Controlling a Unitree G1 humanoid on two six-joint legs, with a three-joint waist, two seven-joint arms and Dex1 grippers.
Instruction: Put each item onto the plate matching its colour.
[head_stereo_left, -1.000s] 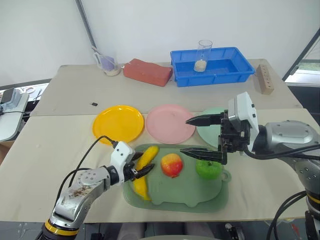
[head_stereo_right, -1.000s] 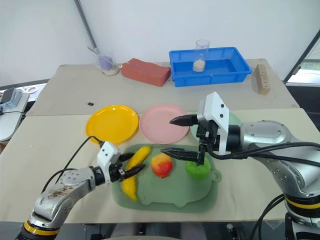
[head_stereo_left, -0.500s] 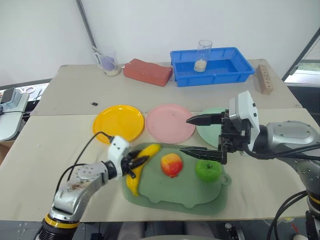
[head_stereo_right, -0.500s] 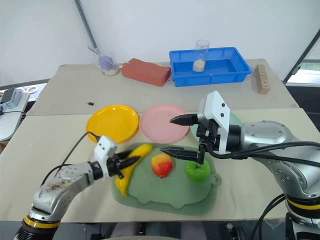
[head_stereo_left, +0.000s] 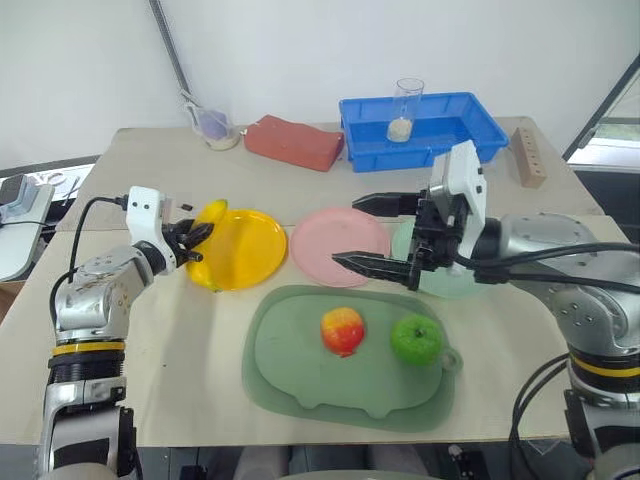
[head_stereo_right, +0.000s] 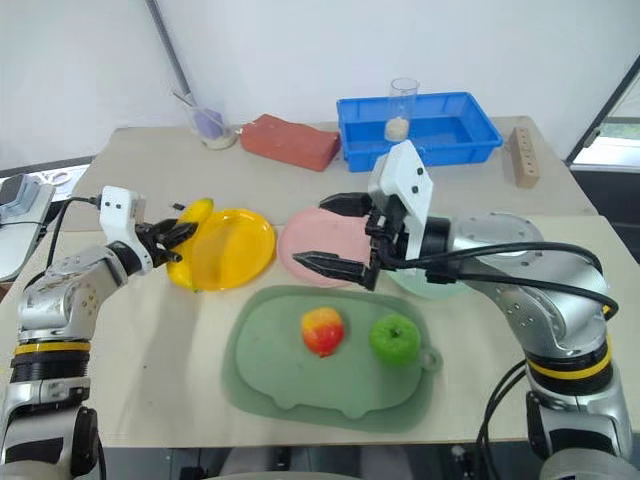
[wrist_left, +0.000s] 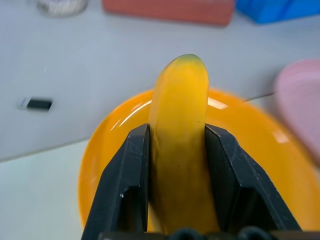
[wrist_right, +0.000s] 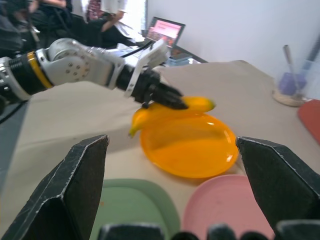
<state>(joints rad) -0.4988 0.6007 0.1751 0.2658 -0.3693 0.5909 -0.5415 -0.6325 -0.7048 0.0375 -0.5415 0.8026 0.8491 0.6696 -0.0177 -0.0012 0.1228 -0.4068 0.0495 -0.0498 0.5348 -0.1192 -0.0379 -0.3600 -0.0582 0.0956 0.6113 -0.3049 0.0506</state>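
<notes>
My left gripper (head_stereo_left: 192, 238) is shut on the yellow banana (wrist_left: 179, 125), holding it over the left rim of the yellow plate (head_stereo_left: 245, 250). The wrist view shows both black fingers (wrist_left: 127, 185) clamped on the banana's sides. The red-and-yellow apple (head_stereo_left: 342, 330) and the green apple (head_stereo_left: 416, 340) sit side by side on the dull-green tray (head_stereo_left: 290, 370). My right gripper (head_stereo_left: 345, 230) hangs open and empty above the pink plate (head_stereo_left: 320, 235), pointing left. Its body covers much of the mint plate (head_stereo_left: 455, 288).
At the back stand a blue bin (head_stereo_left: 450, 135) with a glass cup (head_stereo_left: 407, 110) in it, a red brick-like block (head_stereo_left: 295, 143) and a small cup (head_stereo_left: 215, 125). A wooden block (head_stereo_left: 530, 158) lies far right. A small black item (head_stereo_left: 188, 208) lies behind the yellow plate.
My left gripper shut on the banana, lifted it off the tray and carried it left and away to the yellow plate. The right gripper drifted left over the pink plate.
</notes>
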